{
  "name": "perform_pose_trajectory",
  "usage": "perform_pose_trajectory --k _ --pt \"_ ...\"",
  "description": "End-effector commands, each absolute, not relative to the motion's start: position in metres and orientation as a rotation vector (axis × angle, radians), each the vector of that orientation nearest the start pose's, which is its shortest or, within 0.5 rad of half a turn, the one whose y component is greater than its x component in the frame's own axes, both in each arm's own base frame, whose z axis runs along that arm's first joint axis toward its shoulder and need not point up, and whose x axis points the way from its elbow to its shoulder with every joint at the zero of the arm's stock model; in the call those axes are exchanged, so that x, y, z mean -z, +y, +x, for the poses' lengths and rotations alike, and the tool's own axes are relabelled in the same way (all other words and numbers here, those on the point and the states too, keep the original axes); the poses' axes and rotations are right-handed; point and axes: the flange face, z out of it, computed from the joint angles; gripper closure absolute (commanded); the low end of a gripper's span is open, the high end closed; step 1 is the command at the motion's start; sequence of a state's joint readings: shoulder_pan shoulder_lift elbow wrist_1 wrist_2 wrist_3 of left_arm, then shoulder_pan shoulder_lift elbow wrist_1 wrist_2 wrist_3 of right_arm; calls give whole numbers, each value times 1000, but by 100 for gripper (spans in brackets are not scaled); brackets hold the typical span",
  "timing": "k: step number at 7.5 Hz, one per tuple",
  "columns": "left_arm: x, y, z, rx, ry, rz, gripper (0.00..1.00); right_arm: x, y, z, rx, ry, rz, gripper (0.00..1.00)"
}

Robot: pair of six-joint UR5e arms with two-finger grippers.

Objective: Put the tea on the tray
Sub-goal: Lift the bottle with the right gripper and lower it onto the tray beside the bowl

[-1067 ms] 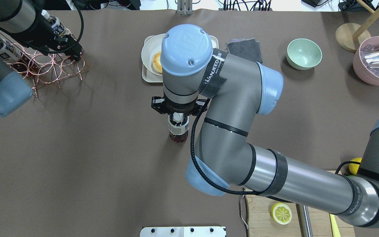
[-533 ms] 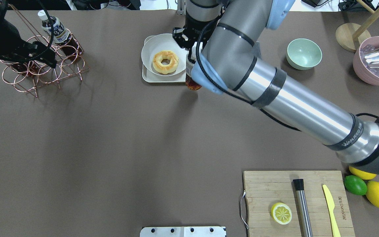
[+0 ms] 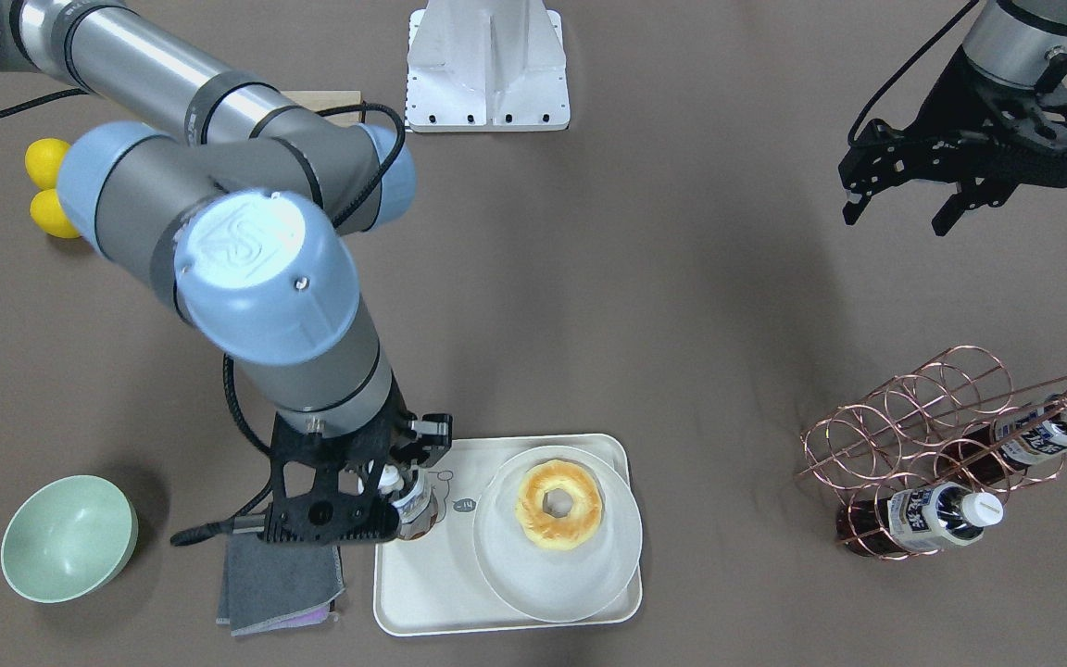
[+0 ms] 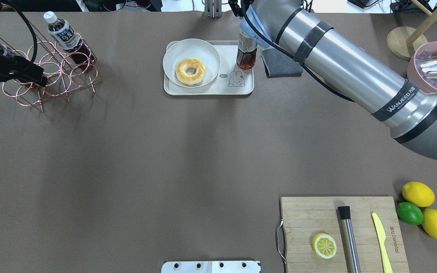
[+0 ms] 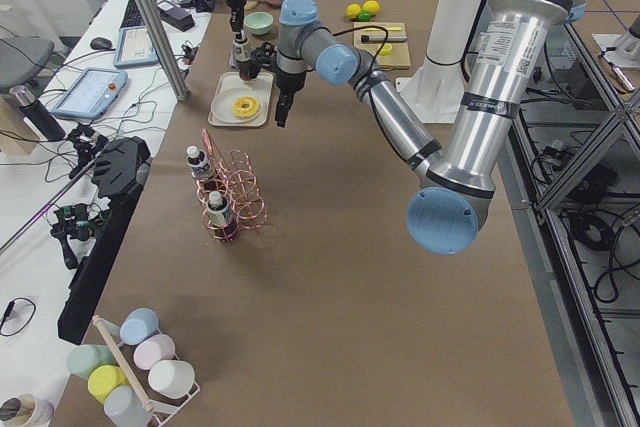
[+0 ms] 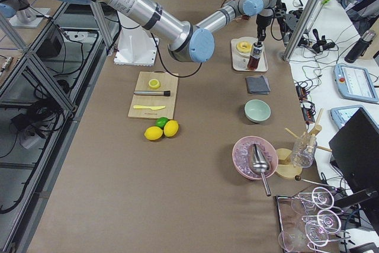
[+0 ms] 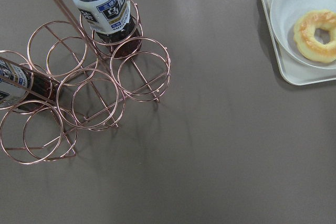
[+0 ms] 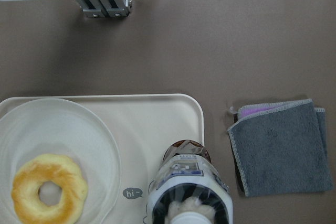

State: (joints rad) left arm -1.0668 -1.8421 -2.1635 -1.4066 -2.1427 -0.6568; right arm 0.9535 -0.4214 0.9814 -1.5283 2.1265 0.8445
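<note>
My arms are silver-grey tubes with pale blue joint caps, black bands and a black cable; my left gripper is black.

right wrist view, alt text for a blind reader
A tea bottle, seen from above, is over the right end of a cream tray, beside a white plate holding a doughnut. A folded grey cloth lies on the table at right.

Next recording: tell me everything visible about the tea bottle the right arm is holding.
The tea is a small clear plastic bottle of dark reddish-brown liquid, with a white screw cap and a white-and-navy label. It is upright, gripped near the cap by the right pincer, over a corner of the tray beside the line drawing, apart from the plate. Whether its base touches the tray cannot be told.
</note>
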Motion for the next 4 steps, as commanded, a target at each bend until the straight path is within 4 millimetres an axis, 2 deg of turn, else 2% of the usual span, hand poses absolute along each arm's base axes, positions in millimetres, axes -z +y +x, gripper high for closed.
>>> perform_pose_trajectory --k 1,3,4 --pt "-273 -473 170 -53 831 267 4 -138 -749 -428 -51 -802 82 100" --pt "-274 -473 170 -51 831 265 4 -120 -746 -432 -56 -816 89 100" --pt "-276 -474 170 -49 829 262 4 -122 -740 -442 -46 -814 81 100"
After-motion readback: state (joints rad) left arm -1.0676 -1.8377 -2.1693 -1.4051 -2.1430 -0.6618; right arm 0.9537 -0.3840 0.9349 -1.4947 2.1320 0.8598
